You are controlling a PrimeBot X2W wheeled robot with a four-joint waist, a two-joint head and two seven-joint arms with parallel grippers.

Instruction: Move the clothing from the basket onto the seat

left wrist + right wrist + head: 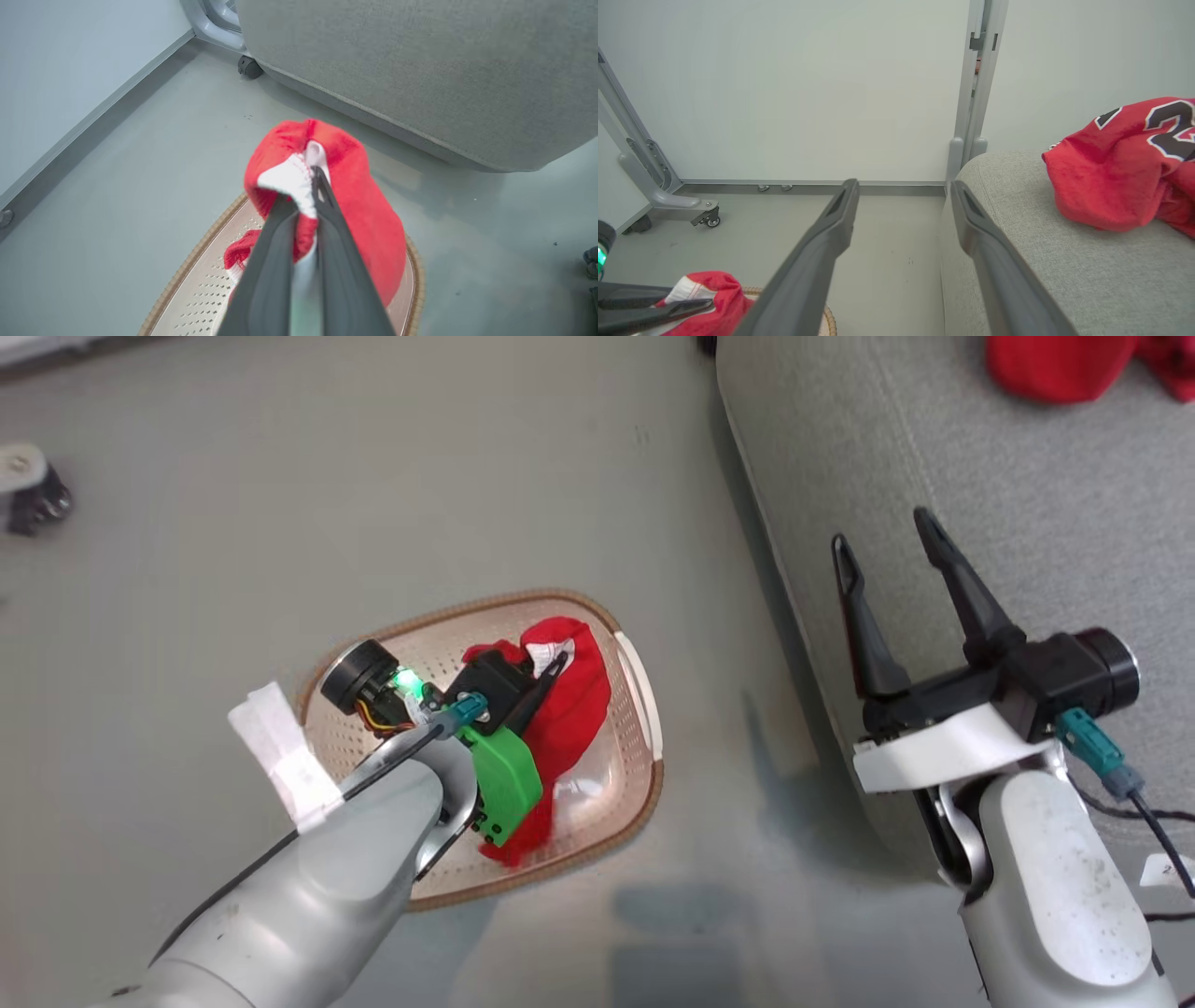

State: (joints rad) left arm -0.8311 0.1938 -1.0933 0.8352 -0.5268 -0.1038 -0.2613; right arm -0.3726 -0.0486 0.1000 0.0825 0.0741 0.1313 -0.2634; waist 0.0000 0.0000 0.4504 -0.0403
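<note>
My left gripper [558,663] is shut on red shorts with white trim [574,709], pinching a bunched fold above the cream perforated basket [644,803]. In the left wrist view the shorts [364,210] drape over the gripper [314,175] and hang down into the basket [196,261]. My right gripper [884,532] is open and holds nothing, hovering over the left edge of the grey seat [1027,523]. A red jersey [1111,172] with black white-edged lettering lies on the seat [1064,261], to the right of the open right gripper [903,186].
The basket stands on a pale grey floor just left of the seat. A grey metal frame on castors [668,200] stands by the white wall. Another castor [33,499] is at the far left. Cables [1148,812] trail from my right wrist.
</note>
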